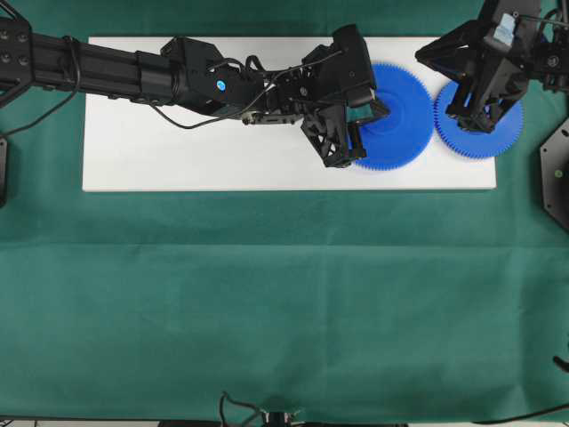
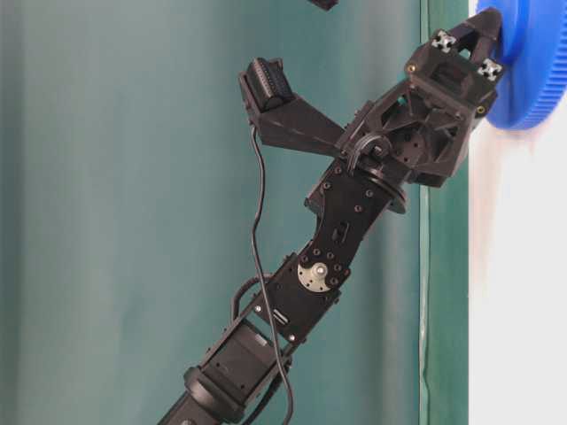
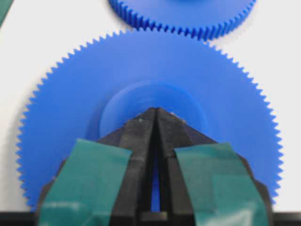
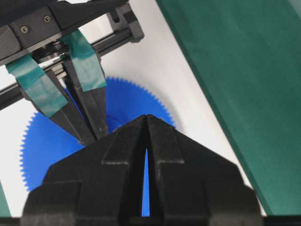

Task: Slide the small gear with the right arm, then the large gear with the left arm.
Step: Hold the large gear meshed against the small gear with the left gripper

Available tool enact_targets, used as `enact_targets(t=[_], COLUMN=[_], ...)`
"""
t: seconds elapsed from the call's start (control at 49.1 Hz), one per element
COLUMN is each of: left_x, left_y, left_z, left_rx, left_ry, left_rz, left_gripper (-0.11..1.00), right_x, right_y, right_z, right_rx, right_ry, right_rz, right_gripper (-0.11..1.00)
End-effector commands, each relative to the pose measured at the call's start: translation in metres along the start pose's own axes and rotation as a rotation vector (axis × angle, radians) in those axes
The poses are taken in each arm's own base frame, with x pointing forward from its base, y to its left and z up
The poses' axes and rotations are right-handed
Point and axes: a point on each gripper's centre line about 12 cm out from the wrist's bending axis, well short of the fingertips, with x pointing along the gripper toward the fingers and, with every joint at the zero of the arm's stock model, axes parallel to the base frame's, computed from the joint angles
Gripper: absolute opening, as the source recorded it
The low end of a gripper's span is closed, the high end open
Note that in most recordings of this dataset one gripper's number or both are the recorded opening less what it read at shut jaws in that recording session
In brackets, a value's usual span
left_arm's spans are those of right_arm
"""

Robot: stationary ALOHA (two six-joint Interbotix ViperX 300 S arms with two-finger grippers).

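Both grippers are clenched to points for pushing: the left gripper (image 3: 155, 113) presses the large gear's (image 1: 397, 120) hub mid-frame, the right gripper (image 1: 480, 116) sits on the small gear (image 1: 484, 133) at upper right.

White board (image 1: 196, 151) on green cloth (image 1: 284, 302).

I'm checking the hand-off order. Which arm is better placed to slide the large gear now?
Left: its gripper, fingers together, rests on the large gear hub, while the right gripper sits over the small gear.
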Motion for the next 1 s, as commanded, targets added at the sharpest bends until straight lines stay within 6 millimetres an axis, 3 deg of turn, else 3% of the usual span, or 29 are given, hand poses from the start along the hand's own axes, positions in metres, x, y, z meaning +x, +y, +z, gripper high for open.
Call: enact_targets(t=[0.0, 0.631, 0.815, 0.978], left_x=[0.012, 0.011, 0.0, -0.024], left_y=[0.007, 0.003, 0.004, 0.007], left_z=[-0.054, -0.058, -0.081, -0.127], left_rx=[-0.009, -0.044, -0.05, -0.115], left_ry=[0.157, 0.171, 0.225, 0.338], left_rz=[0.016, 0.015, 0.02, 0.043], left_gripper=[0.0, 0.0, 0.0, 0.0], right_x=[-0.003, -0.003, -0.003, -0.003], right_y=[0.002, 0.002, 0.002, 0.002], right_z=[0.011, 0.011, 0.011, 0.011], right_rx=[0.0, 0.0, 0.003, 0.003], right_ry=[-0.034, -0.034, -0.033, -0.031], right_rz=[0.009, 0.009, 0.008, 0.007], right_gripper=[0.52, 0.52, 0.52, 0.52])
